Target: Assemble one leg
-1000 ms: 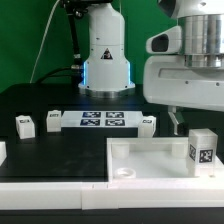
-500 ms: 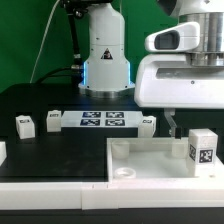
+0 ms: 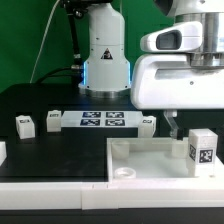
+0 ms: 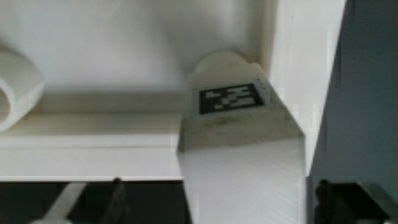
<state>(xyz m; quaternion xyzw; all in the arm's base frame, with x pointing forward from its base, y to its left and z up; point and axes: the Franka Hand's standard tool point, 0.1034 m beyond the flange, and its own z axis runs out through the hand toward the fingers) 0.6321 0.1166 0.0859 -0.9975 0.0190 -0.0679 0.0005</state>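
A leg (image 3: pixel 203 148), a small white block with a black-and-white tag, stands upright on the right side of the large white tray-like part (image 3: pixel 150 158). My gripper (image 3: pixel 180 130) hangs just behind and above it; one dark finger (image 3: pixel 172 126) shows to the leg's left. In the wrist view the same leg (image 4: pixel 240 140) with its tag (image 4: pixel 228 97) lies between my two dark fingertips (image 4: pixel 118 200), and my gripper (image 4: pixel 222 205) is open. A gap shows on one side of the leg, and the other finger stands close to it. Nothing is gripped.
Three more legs (image 3: pixel 25 125) (image 3: pixel 53 121) (image 3: pixel 147 122) stand on the black table around the marker board (image 3: pixel 103 121). The robot's white base (image 3: pixel 106 60) rises behind them. A round socket (image 3: pixel 124 172) sits in the tray-like part's near corner.
The gripper's white hand has shifted a little toward the exterior view's left, above the tray-like part. The legs and the tray-like part have not moved.
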